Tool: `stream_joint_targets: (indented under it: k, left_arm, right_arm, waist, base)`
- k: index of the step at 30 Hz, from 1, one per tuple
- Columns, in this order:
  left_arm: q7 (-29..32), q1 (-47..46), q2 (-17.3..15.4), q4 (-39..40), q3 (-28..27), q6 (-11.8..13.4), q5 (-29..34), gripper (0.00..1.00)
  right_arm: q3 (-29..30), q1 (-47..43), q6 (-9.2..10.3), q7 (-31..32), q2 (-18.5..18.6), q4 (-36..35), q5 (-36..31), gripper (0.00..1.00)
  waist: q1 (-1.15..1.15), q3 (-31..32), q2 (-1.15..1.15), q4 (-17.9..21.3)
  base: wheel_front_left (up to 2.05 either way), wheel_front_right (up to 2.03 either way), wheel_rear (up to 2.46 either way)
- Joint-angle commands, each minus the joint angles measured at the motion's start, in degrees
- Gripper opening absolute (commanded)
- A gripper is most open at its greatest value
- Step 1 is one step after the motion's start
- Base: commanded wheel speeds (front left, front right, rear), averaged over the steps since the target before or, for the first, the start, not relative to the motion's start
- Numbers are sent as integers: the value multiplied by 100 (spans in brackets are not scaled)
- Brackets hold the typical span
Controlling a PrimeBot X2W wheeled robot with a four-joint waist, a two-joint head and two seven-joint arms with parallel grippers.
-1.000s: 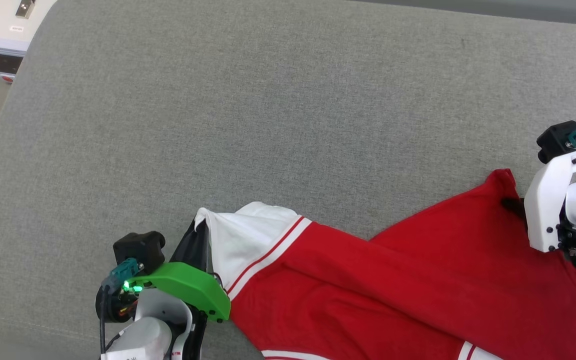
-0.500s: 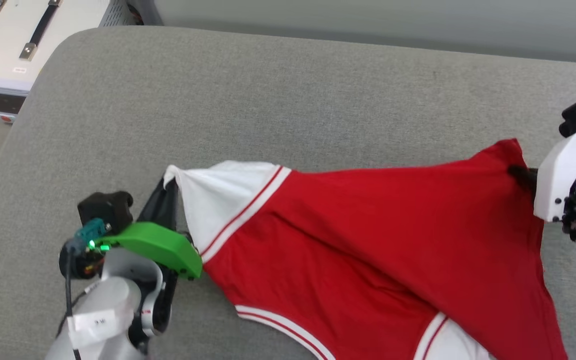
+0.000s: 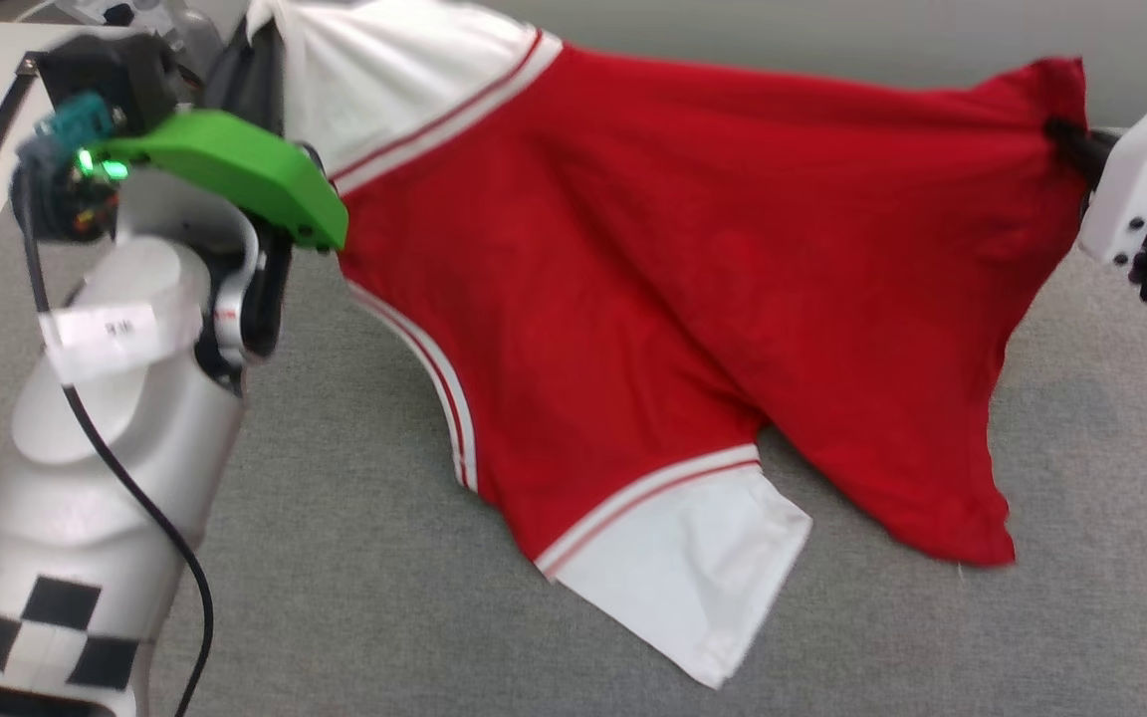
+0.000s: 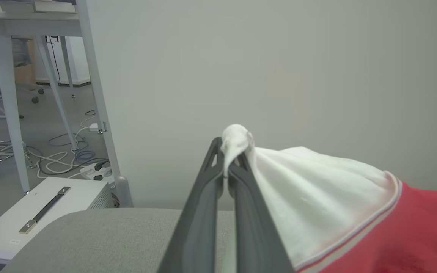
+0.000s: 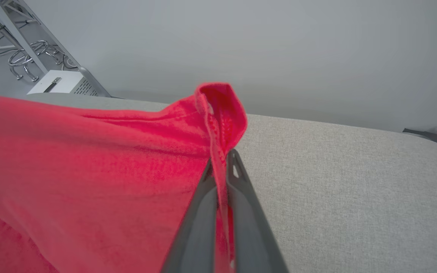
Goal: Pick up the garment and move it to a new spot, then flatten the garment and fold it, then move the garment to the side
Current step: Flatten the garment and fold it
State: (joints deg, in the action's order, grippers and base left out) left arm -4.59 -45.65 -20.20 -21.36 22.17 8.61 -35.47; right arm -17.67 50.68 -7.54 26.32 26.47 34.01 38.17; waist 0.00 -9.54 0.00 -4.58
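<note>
The garment (image 3: 693, 259), a red jersey with white sleeve panels and red-and-white striped trim, hangs stretched between my two grippers above the grey cushion. My left gripper (image 3: 255, 60) is shut on the tip of one white sleeve (image 4: 237, 138) at the upper left. My right gripper (image 3: 1066, 134) is shut on a red corner (image 5: 220, 102) at the upper right. The other white sleeve (image 3: 693, 578) and the red hem (image 3: 942, 528) trail down onto the cushion. Its plain red side faces me.
The grey cushion (image 3: 354, 558) spreads under everything, its rounded left edge (image 4: 89, 231) near a white box with a black handle (image 4: 42, 210). A pale wall (image 4: 279, 68) stands behind. White table legs (image 4: 10, 94) and floor cables (image 4: 66, 159) lie beyond the left edge.
Both grippers have risen with the garment, pulling it taut and lifting most of it off the cushion. The head camera has also shifted, so the whole picture differs.
</note>
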Motion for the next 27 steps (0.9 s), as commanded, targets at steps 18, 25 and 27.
stream_joint_targets:
  k: [18,25,27]
  left_arm:
    - [-345,-4033,-181,-1989,-183,-183,563,0]
    - [-493,-4759,-209,-2487,-137,-257,669,0]
    - [-508,-4829,-180,-2632,-121,-298,655,0]
  right_arm:
    - [657,3285,5,-1522,-350,1129,-776,0]
    - [577,3982,5,-1742,-595,1551,-867,0]
    - [482,4078,5,-1767,-646,1640,-876,0]
  waist:
    - [0,-1523,0,481]
    - [0,-2104,0,573]
    - [0,-2261,0,568]
  base:
    - [0,0,0]
    - [0,0,0]
    - [0,0,0]
